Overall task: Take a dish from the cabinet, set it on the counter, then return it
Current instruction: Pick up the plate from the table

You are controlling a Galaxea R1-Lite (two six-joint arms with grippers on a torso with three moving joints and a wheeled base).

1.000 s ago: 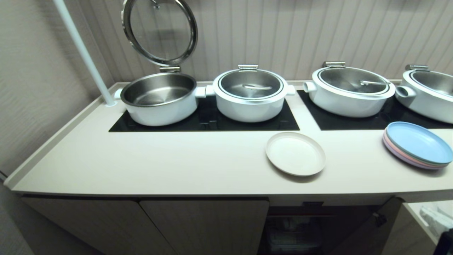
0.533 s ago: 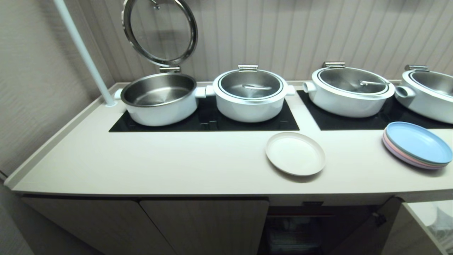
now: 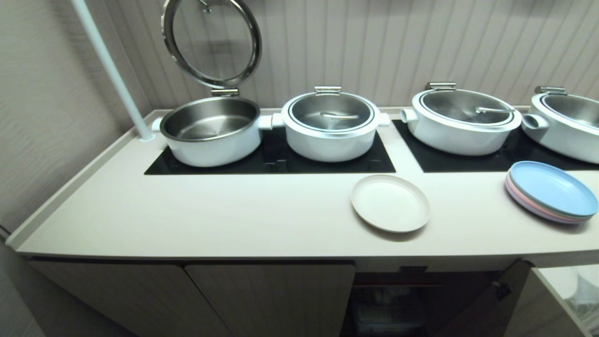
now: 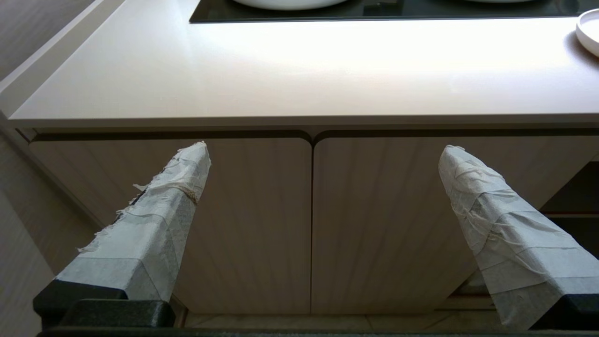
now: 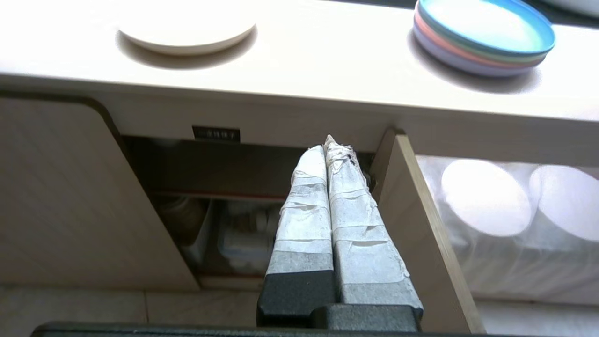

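Matte round dish [image 3: 390,203] sits flat on the smooth beige counter [image 3: 234,215] — cabinet [image 5: 234,187] open below. Right hand [image 5: 327,146] pressed together, empty; left hand [image 4: 323,154] spread wide, taped fingers.

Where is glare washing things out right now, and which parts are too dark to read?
Right wrist view: the counter and the plate are blown out white. Left wrist view: a bright band lies across the counter. Head view: the open cabinet is dark and murky.

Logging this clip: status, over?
Left gripper open, idle before shut doors. Right gripper shut, empty, facing open cabinet. Dish on counter, not yet returned. Nothing in the way.
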